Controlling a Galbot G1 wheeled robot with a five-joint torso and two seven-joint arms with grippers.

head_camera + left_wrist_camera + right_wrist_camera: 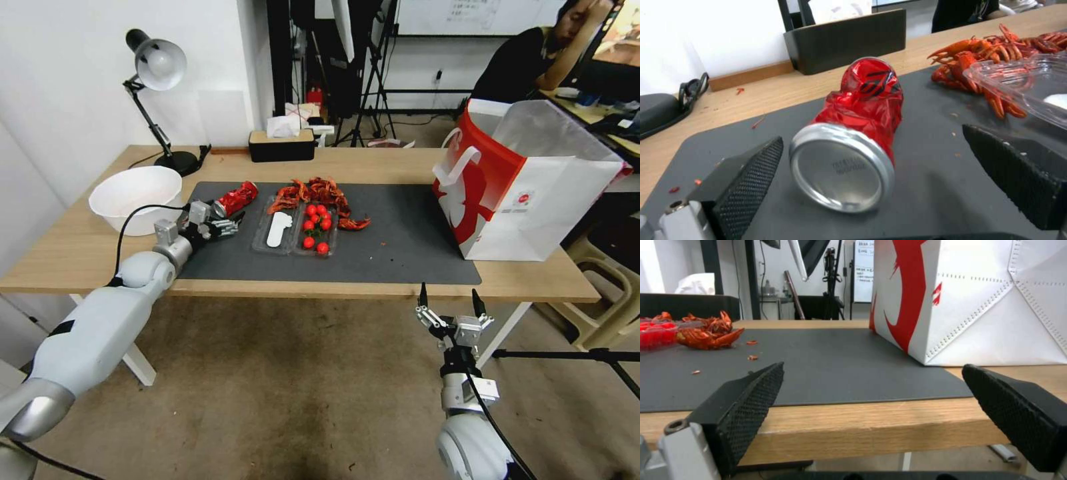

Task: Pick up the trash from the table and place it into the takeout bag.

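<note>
A crushed red can (235,199) lies on its side at the left end of the dark grey mat (400,247). My left gripper (230,225) is open just in front of it. In the left wrist view the can (853,140) lies between the two spread fingers (746,180), its silver base toward the camera and close to one pad. The red and white takeout bag (527,187) stands open at the table's right end. My right gripper (450,300) hangs open just off the table's front edge, in front of the bag (978,303).
A clear tray (293,230) with red tomatoes and a white piece sits mid-mat, with red crayfish shells (317,193) behind it. A white basin (135,198), a desk lamp (157,100) and a black tissue box (281,143) stand at the left and back.
</note>
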